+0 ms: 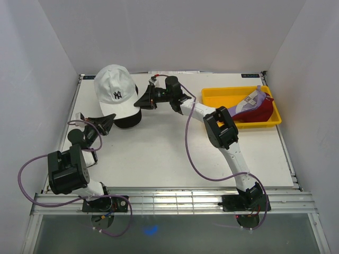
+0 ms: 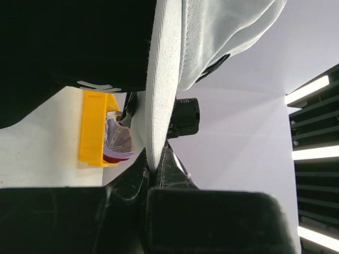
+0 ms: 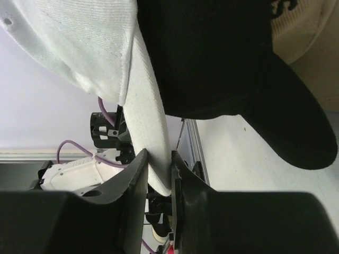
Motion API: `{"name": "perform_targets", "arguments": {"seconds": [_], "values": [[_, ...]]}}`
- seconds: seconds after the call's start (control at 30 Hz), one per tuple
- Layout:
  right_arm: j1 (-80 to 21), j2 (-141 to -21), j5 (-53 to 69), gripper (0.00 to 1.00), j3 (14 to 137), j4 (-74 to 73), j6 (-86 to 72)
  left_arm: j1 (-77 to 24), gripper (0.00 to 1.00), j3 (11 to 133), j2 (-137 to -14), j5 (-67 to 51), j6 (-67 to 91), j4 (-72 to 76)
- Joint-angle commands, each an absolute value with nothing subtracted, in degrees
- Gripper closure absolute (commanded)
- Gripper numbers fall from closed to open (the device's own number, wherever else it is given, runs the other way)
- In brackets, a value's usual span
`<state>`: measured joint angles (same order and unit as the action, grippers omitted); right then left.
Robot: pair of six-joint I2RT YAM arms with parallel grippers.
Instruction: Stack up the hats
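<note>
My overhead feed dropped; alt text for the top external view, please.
Both arms hold the white cap by its brim, left gripper and right gripper at opposite sides, over a black cap far left on the table. A yellow tray at far right holds a purple cap and a red cap.

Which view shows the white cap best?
Top external: the white cap shows whole, crown and NY logo, over a black cap. The wrist views show mainly its brim edge-on, clamped in the left tool and right tool.
</note>
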<state>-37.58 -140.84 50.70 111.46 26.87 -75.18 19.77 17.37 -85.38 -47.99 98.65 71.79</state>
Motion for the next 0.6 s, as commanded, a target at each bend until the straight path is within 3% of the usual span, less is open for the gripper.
{"name": "perform_targets", "arguments": {"seconds": [0.0,0.3,0.57], "values": [[-38.4,-138.9,44.7,0.92,110.5,21.5,-70.1,17.3,1.00,17.1,-82.4,-63.2,90.7,60.7],[-37.9,-141.2,43.4,0.92,114.6,11.3,-65.7,17.3,1.00,17.9,-82.0,-58.3,83.1,41.2],[-37.6,-143.1,42.6,0.92,116.0,7.7,-64.3,17.3,1.00,19.0,-83.7,-55.0,81.1,36.0]]}}
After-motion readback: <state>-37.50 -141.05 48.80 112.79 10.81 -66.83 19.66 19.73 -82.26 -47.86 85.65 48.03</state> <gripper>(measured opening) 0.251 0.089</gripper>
